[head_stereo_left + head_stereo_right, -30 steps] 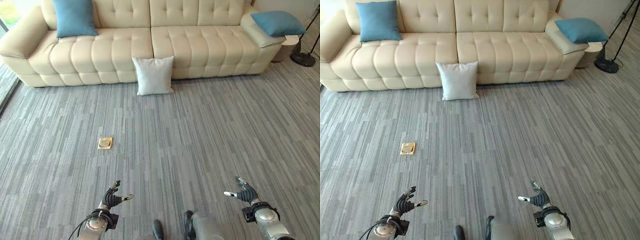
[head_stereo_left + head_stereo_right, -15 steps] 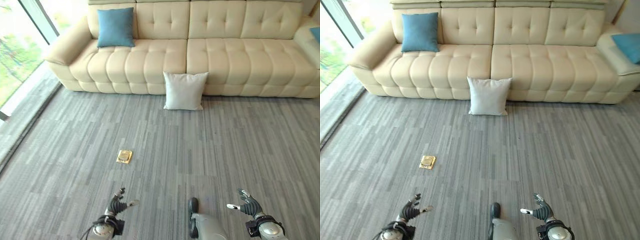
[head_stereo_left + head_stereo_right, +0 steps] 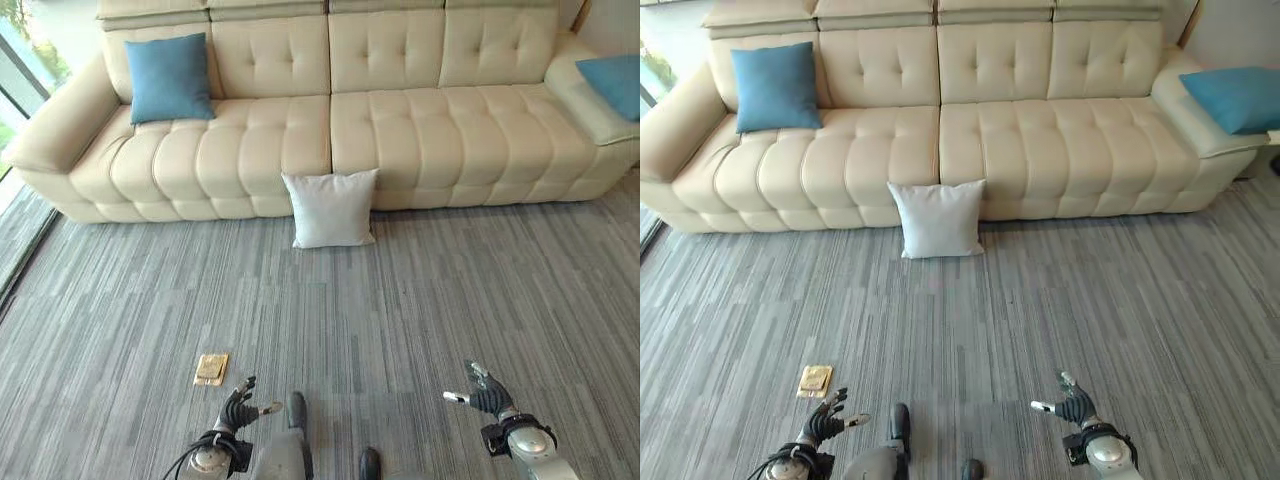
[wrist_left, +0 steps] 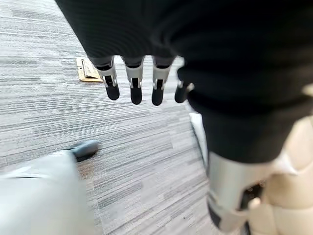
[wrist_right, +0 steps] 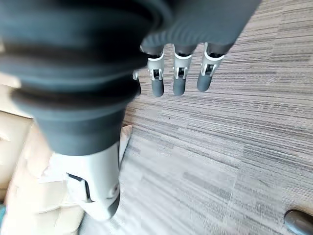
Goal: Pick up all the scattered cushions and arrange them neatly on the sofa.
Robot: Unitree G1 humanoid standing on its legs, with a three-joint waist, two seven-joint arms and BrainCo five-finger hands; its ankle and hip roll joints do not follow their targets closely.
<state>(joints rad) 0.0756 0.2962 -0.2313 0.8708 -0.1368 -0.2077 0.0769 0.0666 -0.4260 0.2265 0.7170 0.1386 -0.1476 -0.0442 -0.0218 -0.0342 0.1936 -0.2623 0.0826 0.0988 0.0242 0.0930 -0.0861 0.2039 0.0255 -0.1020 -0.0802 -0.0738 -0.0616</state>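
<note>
A white cushion (image 3: 329,207) stands on the carpet, leaning against the front of the cream sofa (image 3: 400,140) near its middle. A blue cushion (image 3: 168,78) rests upright against the sofa's back at the left end. Another blue cushion (image 3: 612,84) lies on the right armrest. My left hand (image 3: 236,410) hangs low at the lower left, open and holding nothing. My right hand (image 3: 484,394) hangs at the lower right, also open with relaxed fingers (image 5: 177,78). Both hands are far from the cushions.
A small brass floor plate (image 3: 211,368) is set in the grey carpet just ahead of my left hand; it also appears as the floor plate (image 4: 88,69) past the left fingers. A window strip (image 3: 12,70) runs beside the sofa's left end.
The camera has swung, so the sofa and cushions sit differently in the picture and the right-armrest cushion is back in sight. Both hands stay low and open.
</note>
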